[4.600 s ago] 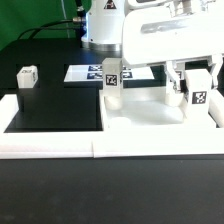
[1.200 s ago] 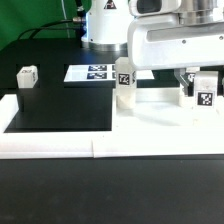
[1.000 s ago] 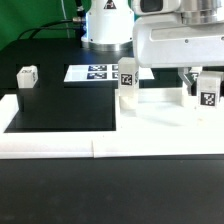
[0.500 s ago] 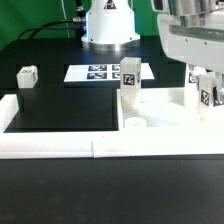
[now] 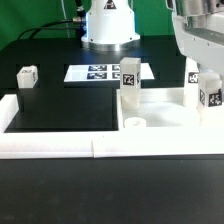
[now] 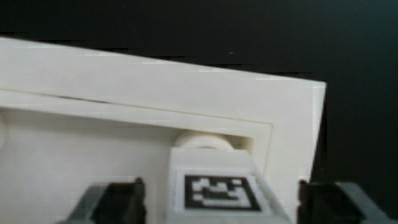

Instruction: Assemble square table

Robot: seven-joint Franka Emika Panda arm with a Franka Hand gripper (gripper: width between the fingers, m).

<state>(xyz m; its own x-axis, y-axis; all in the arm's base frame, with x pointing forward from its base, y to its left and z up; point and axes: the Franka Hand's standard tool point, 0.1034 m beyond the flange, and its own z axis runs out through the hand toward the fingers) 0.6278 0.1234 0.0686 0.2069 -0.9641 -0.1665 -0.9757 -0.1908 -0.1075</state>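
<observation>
claw [image 6: 219, 206]: open, straddling an upright leg [image 6: 210, 162], seemingly clear of it | leg: stands in tabletop [image 5: 165, 118] corner, exterior view's right edge

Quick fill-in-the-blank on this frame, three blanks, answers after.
The gripper straddles a leg with its jaws ___.
With the other leg, ___ legs stand upright on the square plate.
A loose leg lies at the exterior view's ___.
Missing: open; two; left.
</observation>
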